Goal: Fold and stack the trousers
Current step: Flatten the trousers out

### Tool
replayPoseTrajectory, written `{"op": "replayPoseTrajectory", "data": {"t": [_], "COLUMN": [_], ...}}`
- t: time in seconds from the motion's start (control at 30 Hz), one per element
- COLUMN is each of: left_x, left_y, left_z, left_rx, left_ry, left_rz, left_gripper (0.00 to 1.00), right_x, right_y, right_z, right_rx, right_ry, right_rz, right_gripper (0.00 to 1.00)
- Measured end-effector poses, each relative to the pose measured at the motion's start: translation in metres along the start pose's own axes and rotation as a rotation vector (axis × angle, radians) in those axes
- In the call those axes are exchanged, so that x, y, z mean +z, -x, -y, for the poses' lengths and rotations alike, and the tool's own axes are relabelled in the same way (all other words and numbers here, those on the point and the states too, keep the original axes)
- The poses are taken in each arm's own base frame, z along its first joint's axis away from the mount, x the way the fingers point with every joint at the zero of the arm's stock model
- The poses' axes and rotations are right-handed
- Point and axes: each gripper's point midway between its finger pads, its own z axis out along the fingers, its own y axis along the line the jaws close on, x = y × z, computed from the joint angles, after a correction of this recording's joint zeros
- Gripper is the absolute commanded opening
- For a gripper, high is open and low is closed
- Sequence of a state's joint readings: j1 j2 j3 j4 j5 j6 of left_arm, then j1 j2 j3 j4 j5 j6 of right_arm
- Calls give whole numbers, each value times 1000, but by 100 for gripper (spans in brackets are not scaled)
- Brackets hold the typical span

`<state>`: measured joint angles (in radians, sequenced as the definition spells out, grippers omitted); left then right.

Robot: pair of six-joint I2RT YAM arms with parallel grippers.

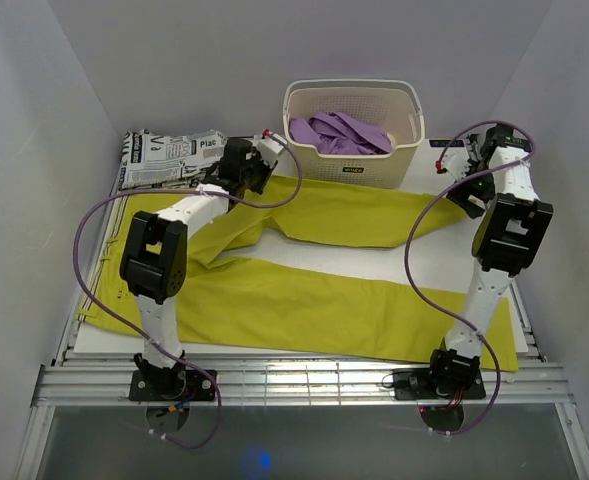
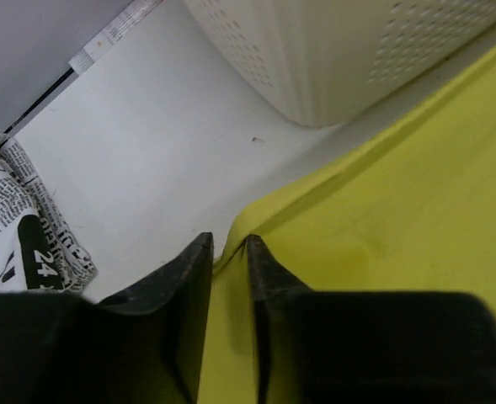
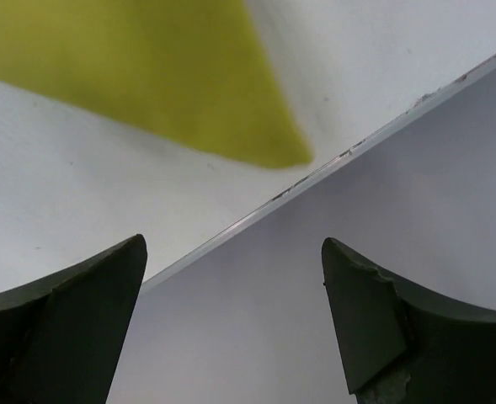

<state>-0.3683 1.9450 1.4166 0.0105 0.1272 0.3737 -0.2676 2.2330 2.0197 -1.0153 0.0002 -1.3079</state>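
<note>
Yellow trousers (image 1: 304,300) lie spread on the white table, one leg along the front and one running to the back right. My left gripper (image 1: 259,172) is at the back left end of the far leg. In the left wrist view it (image 2: 228,248) is slightly open at the yellow cloth's edge (image 2: 399,210), which passes between the fingers. My right gripper (image 1: 466,200) is by the far leg's right end. In the right wrist view it (image 3: 233,248) is open and empty, a yellow corner (image 3: 146,67) beyond it.
A cream basket (image 1: 354,170) with purple cloth (image 1: 339,132) stands at the back centre, close in the left wrist view (image 2: 340,50). A folded newspaper-print garment (image 1: 169,158) lies at the back left. The grey right wall (image 3: 357,168) is close to the right gripper.
</note>
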Motion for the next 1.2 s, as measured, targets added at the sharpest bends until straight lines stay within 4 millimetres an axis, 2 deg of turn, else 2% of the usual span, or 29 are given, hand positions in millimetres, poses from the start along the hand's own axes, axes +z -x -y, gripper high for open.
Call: {"op": "replayPoseTrajectory", "data": {"t": [0.1, 0.13, 0.23, 0.33, 0.37, 0.43, 0.53, 0.63, 0.73, 0.83, 0.97, 1.0, 1.1, 1.2], "left_x": [-3, -9, -38, -79, -92, -114, -146, -165, -173, -178, -176, -175, -163, -150], "left_y": [-3, -4, -6, 0, 3, 6, -8, -37, -68, -80, -68, -62, -38, -24], "left_z": [-5, -6, -4, -8, -10, -17, -34, -40, -18, 13, 33, 34, 35, 43], "left_rx": [-32, -42, -87, -135, -153, -192, -268, -338, -366, -358, -296, -286, -250, -204], "left_ry": [1, -3, -13, -3, -1, 7, 28, 10, -86, -209, -283, -293, -314, -331], "left_rz": [-47, -61, -94, -103, -97, -90, -112, -172, -247, -288, -272, -262, -217, -192], "left_gripper": [64, 85, 87, 87, 87, 87, 87, 86, 86, 86, 85, 84, 84, 84], "right_x": [-8, -16, -49, -94, -104, -115, -106, -83, -68, -56, -31, -23, -16, -6], "right_y": [-3, -3, -2, 0, 0, -2, -18, -36, -49, -58, -63, -64, -56, -34], "right_z": [-3, -6, -34, -82, -100, -140, -215, -265, -296, -309, -304, -299, -277, -233], "right_rx": [44, 53, 78, 91, 93, 91, 92, 105, 103, 98, 114, 131, 187, 221], "right_ry": [-8, -17, 1, 50, 60, 106, 259, 410, 486, 495, 479, 478, 483, 420], "right_rz": [-21, -17, 15, 68, 85, 95, 55, -3, -43, -72, -103, -119, -136, -69], "right_gripper": [91, 92, 99, 82, 75, 71, 74, 82, 81, 79, 75, 74, 75, 78]}}
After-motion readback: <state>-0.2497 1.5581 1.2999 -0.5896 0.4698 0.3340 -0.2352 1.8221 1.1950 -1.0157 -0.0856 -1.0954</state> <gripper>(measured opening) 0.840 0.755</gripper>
